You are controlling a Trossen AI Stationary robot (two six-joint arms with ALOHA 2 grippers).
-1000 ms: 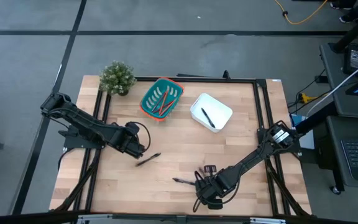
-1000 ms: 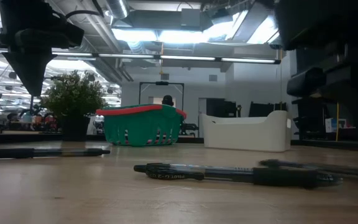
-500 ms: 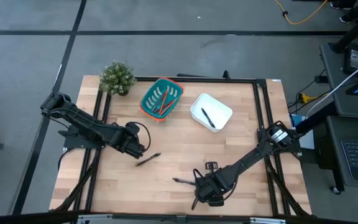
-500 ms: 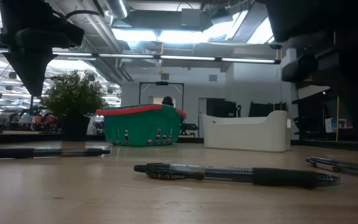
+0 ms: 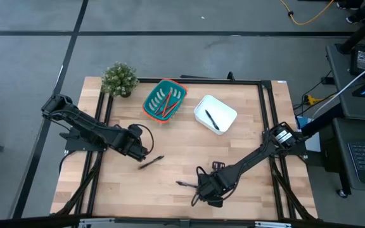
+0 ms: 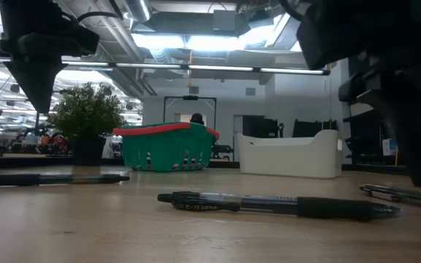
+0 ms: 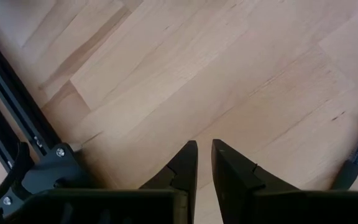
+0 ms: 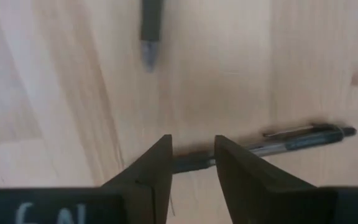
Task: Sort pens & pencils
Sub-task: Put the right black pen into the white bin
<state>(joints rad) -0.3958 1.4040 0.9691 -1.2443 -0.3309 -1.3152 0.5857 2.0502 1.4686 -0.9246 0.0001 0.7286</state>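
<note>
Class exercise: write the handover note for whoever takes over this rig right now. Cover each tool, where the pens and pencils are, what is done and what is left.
Left tool: empty, fingers nearly together, above bare wood beside one pen.
Right tool: open, low over the front pen, fingers spaced along its barrel, not yet gripping.
A third loose pen lies close to it on the table.
Done: pencils in the green basket; one pen in the white bin.
Left: move the three loose pens to the white bin.
</note>
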